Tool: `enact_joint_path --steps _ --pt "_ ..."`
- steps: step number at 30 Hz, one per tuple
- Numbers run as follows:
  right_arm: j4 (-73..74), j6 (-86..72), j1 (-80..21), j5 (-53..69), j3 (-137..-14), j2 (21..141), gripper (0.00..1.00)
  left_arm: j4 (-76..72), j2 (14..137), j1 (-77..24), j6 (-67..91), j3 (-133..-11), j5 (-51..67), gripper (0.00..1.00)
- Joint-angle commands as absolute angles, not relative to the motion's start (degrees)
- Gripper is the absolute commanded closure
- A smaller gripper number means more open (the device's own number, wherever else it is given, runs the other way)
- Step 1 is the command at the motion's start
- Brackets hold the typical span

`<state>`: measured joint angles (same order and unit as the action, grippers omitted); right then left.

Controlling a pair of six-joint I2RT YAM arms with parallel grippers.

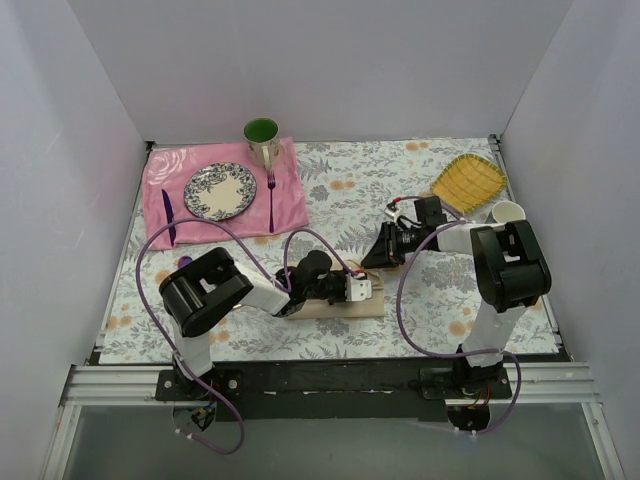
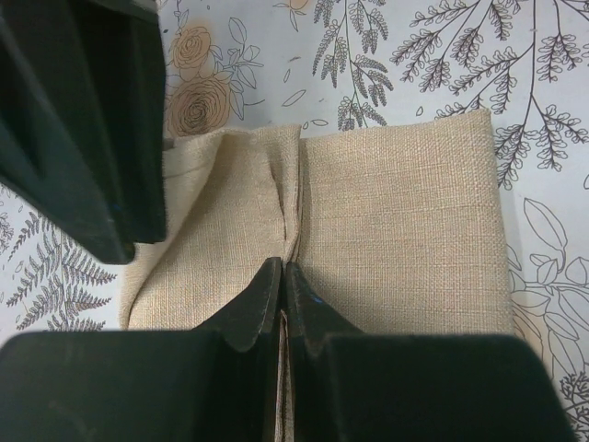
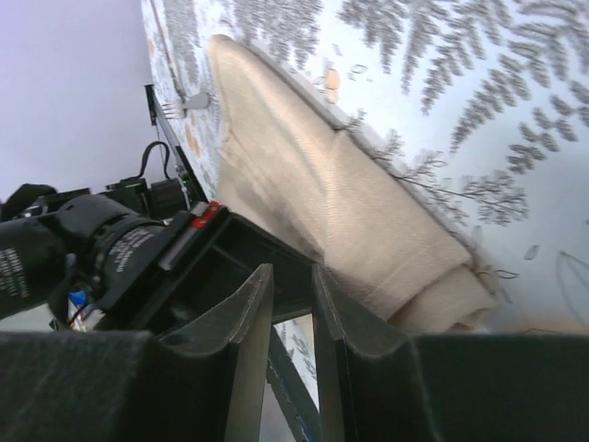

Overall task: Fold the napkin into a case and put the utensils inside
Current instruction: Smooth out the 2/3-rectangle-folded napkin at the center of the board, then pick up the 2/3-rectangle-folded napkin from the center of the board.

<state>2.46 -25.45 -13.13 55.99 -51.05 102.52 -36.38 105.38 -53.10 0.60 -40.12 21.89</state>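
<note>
- The napkin (image 1: 365,308), a beige-tan cloth, is lying folded into a narrow oblong on the floral tablecloth (image 1: 400,180). It is sitting near the front of the table, between the two arms.
- In the left wrist view its two flaps are meeting in a crease down the middle. One flap is puckering up and the other is lying flat.
- The left gripper (image 2: 282,276) is bearing down on that crease with its jaws clenched tip to tip. A thin beige sliver is showing between the fingers, but I cannot tell whether cloth is caught there.
- The right gripper (image 3: 291,273) is hanging low just beside one end of the napkin, its jaws standing slightly parted and grasping nothing.
- In the right wrist view a small pale fork (image 3: 195,99) is lying on the tablecloth past the napkin's far end.
- At the back left a pink mat (image 1: 290,205) is carrying a patterned plate (image 1: 219,190). A purple fork (image 1: 271,195) is lying on one side of the plate, a dark purple knife (image 1: 167,215) on the other, and a green mug (image 1: 262,138) is standing at the mat's back edge.
- At the back right a yellow dish (image 1: 468,182) and a white cup (image 1: 507,212) are sitting close together, well apart from the napkin.
</note>
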Motion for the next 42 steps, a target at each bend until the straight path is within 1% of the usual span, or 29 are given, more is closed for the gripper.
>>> enact_joint_path --steps 1,4,5,8,9,10,11,12,13,14,15,17,18,20,21,23,25,26,29,34,37,40,42 --pt "4.57 -20.58 -13.09 52.56 -52.03 107.31 0.69 -34.01 104.85 -53.35 0.26 -39.02 22.33 1.0" --pt "7.02 -18.29 -12.92 49.93 -52.91 110.12 0.69 -34.8 104.15 -53.18 2.1 -38.59 21.97 1.0" --pt "7.73 -16.45 -12.75 49.23 -53.35 111.69 0.7 -34.89 103.72 -53.09 2.54 -38.67 21.89 0.96" --pt "8.96 -13.37 -12.31 47.64 -54.58 113.9 0.71 -32.61 99.77 -52.21 6.05 -38.85 21.27 0.73" --pt "8.96 -13.01 -12.22 47.55 -54.67 114.34 0.71 -30.35 98.1 -51.69 7.54 -39.02 21.62 0.6" --pt "9.23 -12.57 -12.22 47.55 -55.1 114.61 0.72 -28.76 93.91 -51.24 8.95 -39.55 22.06 0.55" --pt "9.4 -12.22 -12.13 47.46 -55.28 115.13 0.72 -27.0 91.78 -49.59 13.49 -39.99 24.5 0.48" --pt "9.4 -11.78 -12.22 47.55 -55.28 115.14 0.72 -22.2 89.23 -48.53 16.06 -40.69 26.52 0.38" --pt "9.32 -11.52 -12.22 47.55 -55.28 115.22 0.72 -19.63 87.38 -47.38 18.87 -42.78 28.98 0.35" --pt "9.23 -11.43 -12.13 47.46 -55.2 115.14 0.72 -17.51 84.41 -44.24 26.47 -43.67 32.4 0.34" --pt "9.23 -11.16 -12.13 47.55 -54.93 114.88 0.72 -14.79 83.59 -42.82 30.28 -44.38 38.26 0.33" --pt "9.23 -10.9 -12.13 47.46 -54.76 114.52 0.72 -13.54 83.49 -38.79 38.98 -46.66 44.36 0.32" --pt "9.14 -10.72 -12.13 47.37 -54.67 114.35 0.72 -14.67 84.19 -37.8 48.25 -47.19 48.82 0.33" --pt "8.88 -10.63 -12.13 47.2 -54.32 114.0 0.73 -17.39 86.3 -35.61 56.73 -47.72 51.05 0.35" --pt "8.53 -10.55 -12.22 47.02 -54.14 113.91 0.73 -20.88 89.01 -35.16 64.35 -47.81 52.02 0.37" --pt "7.91 -11.16 -12.13 46.76 -53.79 113.91 0.73 -23.28 91.57 -34.2 70.11 -47.12 51.95 0.43" --pt "7.3 -11.51 -12.22 46.58 -53.7 113.99 0.74 -26.88 94.82 -33.14 75.2 -46.15 51.51 0.47" --pt "7.21 -11.86 -12.22 46.5 -53.61 113.99 0.74 -27.76 95.88 -31.83 76.19 -45.62 51.59 0.51" --pt "6.86 -12.22 -12.22 45.97 -53.53 113.91 0.75 -28.48 99.74 -28.14 78.39 -44.3 51.77 0.58" --pt "6.68 -12.04 -12.13 45.53 -53.61 114.78 0.76 -25.31 107.12 -21.64 78.05 -43.86 50.36 0.61" --pt "6.77 -11.34 -12.13 45.44 -53.79 115.05 0.77 -24.44 108.89 -19.17 78.92 -43.25 50.18 0.63" --pt "7.47 -10.11 -12.13 45.18 -53.88 115.05 0.77 -25.13 107.41 -18.37 77.97 -42.54 52.64 0.63" --pt "7.56 -9.84 -12.13 45.09 -53.97 114.7 0.78 -26.8 102.07 -18.63 73.51 -42.01 55.18 0.61"
